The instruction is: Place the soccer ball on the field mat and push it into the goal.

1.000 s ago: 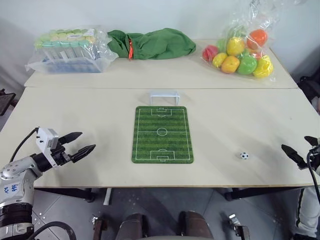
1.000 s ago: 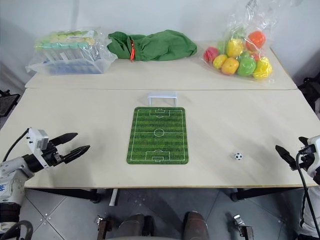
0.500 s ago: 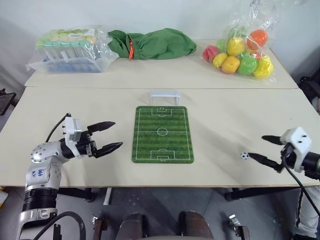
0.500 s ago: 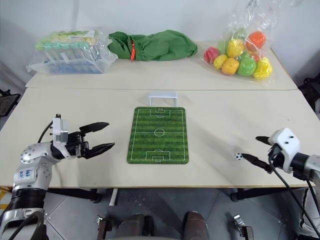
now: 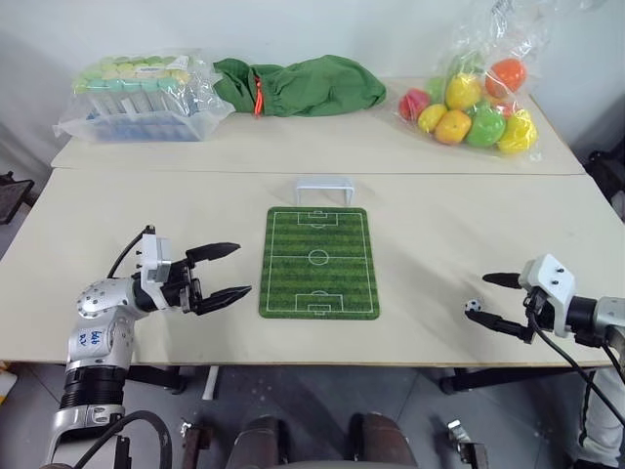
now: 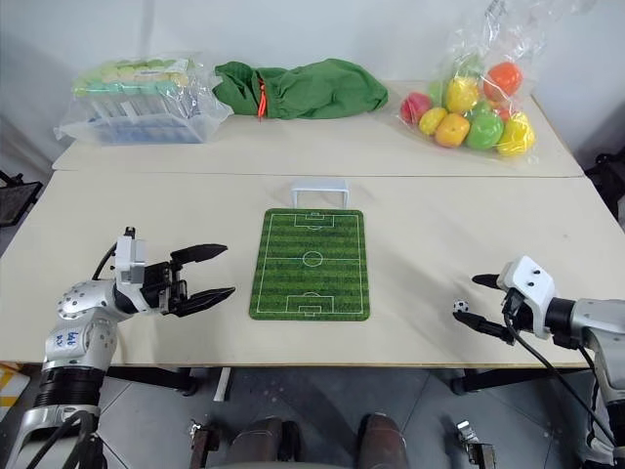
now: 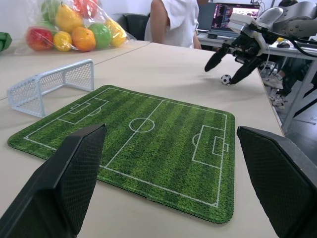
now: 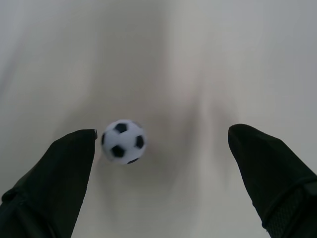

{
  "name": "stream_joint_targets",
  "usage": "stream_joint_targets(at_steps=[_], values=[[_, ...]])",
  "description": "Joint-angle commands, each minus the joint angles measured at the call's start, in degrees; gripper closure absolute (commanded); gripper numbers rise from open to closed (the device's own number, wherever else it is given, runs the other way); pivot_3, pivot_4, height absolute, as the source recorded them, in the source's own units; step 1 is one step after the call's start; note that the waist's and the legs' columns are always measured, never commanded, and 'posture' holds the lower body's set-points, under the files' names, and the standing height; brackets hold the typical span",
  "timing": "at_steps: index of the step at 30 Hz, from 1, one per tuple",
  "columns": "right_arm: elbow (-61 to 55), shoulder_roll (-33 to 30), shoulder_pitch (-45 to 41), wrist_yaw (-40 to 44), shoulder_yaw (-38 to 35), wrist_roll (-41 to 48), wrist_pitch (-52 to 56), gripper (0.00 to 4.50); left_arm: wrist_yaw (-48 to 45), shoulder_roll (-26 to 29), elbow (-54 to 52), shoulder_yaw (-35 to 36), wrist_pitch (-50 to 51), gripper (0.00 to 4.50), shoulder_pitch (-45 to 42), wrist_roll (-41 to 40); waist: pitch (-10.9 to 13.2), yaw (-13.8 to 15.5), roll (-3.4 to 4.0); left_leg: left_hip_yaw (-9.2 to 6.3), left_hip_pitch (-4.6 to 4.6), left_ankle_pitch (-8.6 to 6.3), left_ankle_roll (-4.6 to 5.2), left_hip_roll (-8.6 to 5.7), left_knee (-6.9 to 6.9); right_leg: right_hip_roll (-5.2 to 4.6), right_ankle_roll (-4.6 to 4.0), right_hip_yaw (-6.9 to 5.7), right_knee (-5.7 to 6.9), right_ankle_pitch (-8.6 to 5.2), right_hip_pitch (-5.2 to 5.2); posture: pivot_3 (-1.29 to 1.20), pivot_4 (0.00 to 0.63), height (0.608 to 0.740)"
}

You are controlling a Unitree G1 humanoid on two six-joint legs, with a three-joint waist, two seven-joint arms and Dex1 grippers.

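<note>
Right wrist view is showing the ball [image 8: 123, 141] sitting on the bare table [image 5: 439, 244], right next to 1 finger [image 8: 54, 178] of the right gripper [image 5: 487, 301], whose jaws are spread wide around it, not quite pinching. Head cam is showing the ball lying off the mat's [image 5: 318, 261] right side, near the table's front edge. The goal [image 5: 324, 189] is standing just past the mat's far end. The left gripper [image 5: 229, 271] is hovering left of the mat with its jaws spread too, holding nothing. A bag of toy fruit [image 5: 473, 104] is sitting at the back right.
</note>
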Motion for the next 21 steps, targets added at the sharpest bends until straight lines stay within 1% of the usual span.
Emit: stream_joint_targets(at_steps=[1,4,5,6,9,10,14,15,19,21], values=[[-0.9,0.3,0.6,0.2,0.1,0.1,-0.3,0.04,0.2,0.2,-1.0,0.6,-1.1,0.0,0.5,-0.3,0.0,0.0,0.0,0.01,0.0,0.0,0.0,0.0,0.0,0.0,0.0,0.0,0.0,0.0,0.0,0.0,0.15,0.74],[-0.4,1.1,0.4,-0.2,0.8,-0.3,-1.0,0.04,0.1,0.2,-0.8,0.5,-1.3,0.0,0.7,-0.3,0.0,0.0,0.0,0.01,0.0,0.0,0.0,0.0,0.01,0.0,0.0,0.01,0.0,0.0,0.0,0.0,0.15,0.74],[-0.3,1.5,0.2,-0.3,0.9,-0.2,-1.2,0.41,0.0,0.2,-0.7,0.5,-1.4,0.0,0.7,-0.3,0.0,0.0,0.0,0.01,0.0,0.0,0.0,0.0,0.01,0.0,0.0,0.0,0.0,0.0,0.01,0.0,0.15,0.74],[-0.2,1.8,-0.2,-0.4,1.1,-0.3,-1.5,0.59,-0.2,0.3,-0.6,0.5,-1.4,0.0,0.9,-0.4,0.0,0.0,0.0,0.0,0.01,0.0,0.0,0.01,0.01,0.01,0.0,-0.01,0.0,0.0,0.02,0.0,0.15,0.74],[0.5,2.4,-1.2,-0.8,1.7,-0.9,-2.4,1.61,-0.5,0.4,-0.4,0.6,-1.7,0.0,1.1,-0.4,0.0,-0.3,0.0,0.01,0.01,0.0,0.0,0.01,0.03,0.01,0.0,0.0,0.0,0.0,0.03,0.0,0.15,0.74],[0.6,2.5,-1.5,-0.8,1.8,-0.8,-2.6,1.88,-0.5,0.4,-0.3,0.6,-1.8,0.0,1.2,-0.4,0.0,-0.4,0.0,0.01,0.02,0.0,0.0,0.01,0.03,0.01,0.0,0.0,0.0,0.0,0.03,0.0,0.15,0.74],[1.3,2.7,-2.4,-0.7,2.3,-0.9,-2.8,3.37,-0.2,0.3,-0.7,0.7,-2.1,0.0,1.7,-0.4,0.0,-0.3,0.0,0.0,0.02,0.0,0.0,0.02,0.03,0.01,0.0,0.0,0.02,0.0,0.02,0.0,0.15,0.74],[1.4,2.9,-2.8,-0.6,2.6,-1.0,-3.0,3.64,0.0,0.2,-0.7,0.8,-2.3,0.0,1.9,-0.4,0.0,-0.3,-0.01,0.0,0.02,0.0,0.0,0.02,0.03,0.01,0.0,0.0,0.01,0.0,0.02,0.0,0.15,0.74],[-0.1,3.2,-3.2,-0.4,2.4,-0.3,-2.8,3.66,-0.2,0.4,-1.3,1.4,-3.0,0.0,3.7,-0.7,0.0,-0.2,0.0,-0.01,0.01,0.0,0.0,0.02,0.03,0.0,0.0,0.0,0.02,0.0,0.02,0.0,0.15,0.74],[-4.0,3.1,-4.2,-0.8,2.4,0.5,-0.8,3.66,-1.4,1.4,-1.2,2.1,-3.7,0.0,5.9,-0.8,0.0,-0.2,0.0,0.0,0.01,0.0,0.0,0.02,0.03,0.0,0.0,0.0,0.02,0.0,0.02,0.0,0.15,0.74]])
